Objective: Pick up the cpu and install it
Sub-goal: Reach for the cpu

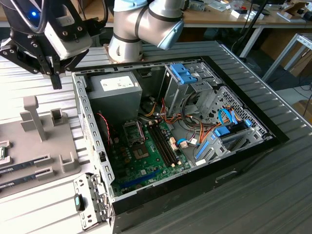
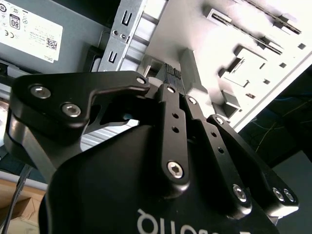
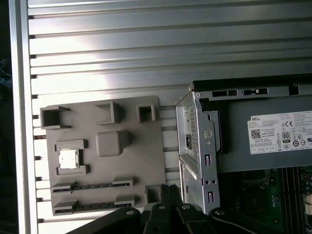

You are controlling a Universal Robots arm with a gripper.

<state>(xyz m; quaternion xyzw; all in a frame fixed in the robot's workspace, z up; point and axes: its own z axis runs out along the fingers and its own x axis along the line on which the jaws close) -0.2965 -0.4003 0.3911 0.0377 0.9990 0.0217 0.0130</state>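
Observation:
The cpu (image 3: 68, 158), a small silver-topped square, lies in a recess of the grey holder plate (image 3: 141, 161) on the slatted table. In the exterior view it sits at the left edge, cpu (image 1: 2, 151), partly cut off. My gripper (image 1: 57, 83) hangs above the table between the holder plate (image 1: 48, 146) and the open computer case (image 1: 92, 146), well off from the cpu. Its fingers (image 3: 165, 191) are shut together with nothing between them, and the gripper (image 2: 170, 73) looks the same in the second wrist view. The motherboard's empty socket (image 1: 134, 131) lies inside the case.
Two long memory sticks (image 3: 92, 185) rest in slots of the holder plate near the cpu. A grey power supply (image 1: 117, 92) and drive cages (image 1: 195, 83) with cables fill the case. The case's metal side wall (image 3: 195, 146) stands close beside the gripper.

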